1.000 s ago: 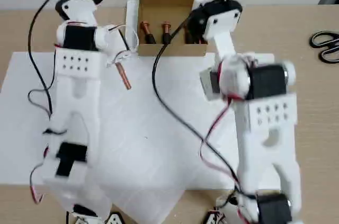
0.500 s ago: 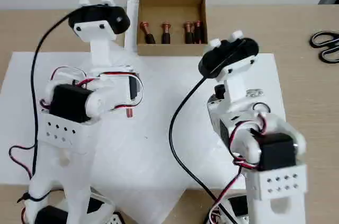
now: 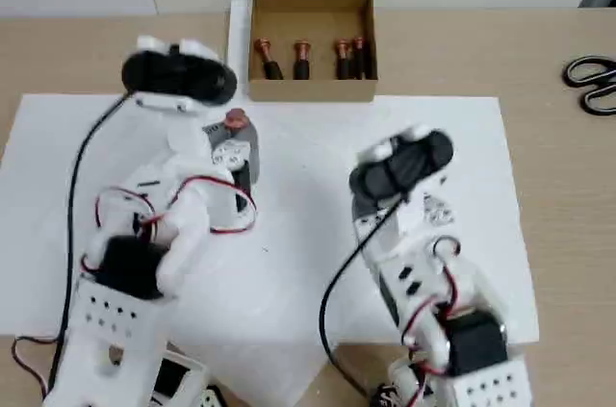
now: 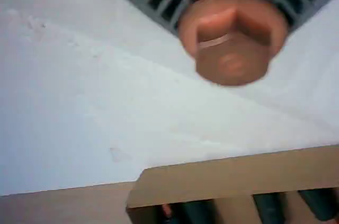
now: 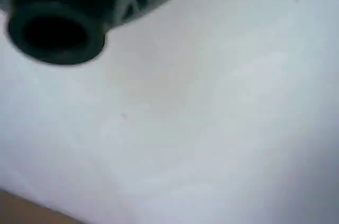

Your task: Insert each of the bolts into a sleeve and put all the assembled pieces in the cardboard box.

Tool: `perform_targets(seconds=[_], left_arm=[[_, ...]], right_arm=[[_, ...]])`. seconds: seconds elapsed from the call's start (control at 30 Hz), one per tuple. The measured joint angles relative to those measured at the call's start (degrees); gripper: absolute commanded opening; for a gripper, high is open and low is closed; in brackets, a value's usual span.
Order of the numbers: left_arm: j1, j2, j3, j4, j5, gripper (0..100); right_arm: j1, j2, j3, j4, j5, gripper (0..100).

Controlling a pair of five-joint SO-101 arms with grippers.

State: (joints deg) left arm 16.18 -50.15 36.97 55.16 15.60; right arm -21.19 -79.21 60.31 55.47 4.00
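White sheet [image 3: 298, 224]: middle open for passage.
Cardboard box [image 3: 313, 91]: far half free; assembled pieces [image 3: 301, 59] line near wall.

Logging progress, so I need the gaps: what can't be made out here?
bolt: shank hidden behind its head, left wrist view.
sleeve: length, seen end-on, right wrist view.
scissors: cut by the high view's edge.
cardboard box: contents cut by the edge, left wrist view.

- Bright, even light falls on the white sheet [image 3: 289, 234].
- Shadows on it are soft and pale.
- In the right wrist view the sheet is dimmer.
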Motion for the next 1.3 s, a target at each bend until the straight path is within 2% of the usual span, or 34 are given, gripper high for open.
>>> perform_targets(seconds=[0.17, 0.33, 0.43, 0.53, 0.63, 0.83, 1.3], left_arm=[[6.51, -5.63, 6.33, -6.59, 0.35, 1], [8.00, -6.86, 6.42, -9.14, 5.89, 1], [8.44, -6.95, 6.51, -11.43, 7.56, 1], [9.41, -6.95, 6.51, -13.63, 8.09, 1], [11.96, -6.95, 7.03, -13.89, 8.09, 1], [13.63, -6.95, 9.14, -14.24, 8.09, 1], [15.21, -6.95, 13.27, -18.11, 8.09, 1]], right_arm=[[-3.52, -12.84, 13.36, -6.68, 0.00, 0.4], [-3.87, -23.12, 23.21, -8.44, -0.18, 0.4], [-4.22, -23.38, 23.56, -8.62, -0.18, 0.4], [-7.47, -23.38, 24.18, -8.62, -0.18, 0.4], [-9.58, -23.38, 24.26, -8.62, -2.64, 0.4], [-10.20, -23.38, 24.26, -8.62, -7.21, 0.4], [-11.60, -23.38, 24.26, -8.62, -7.56, 0.4]])
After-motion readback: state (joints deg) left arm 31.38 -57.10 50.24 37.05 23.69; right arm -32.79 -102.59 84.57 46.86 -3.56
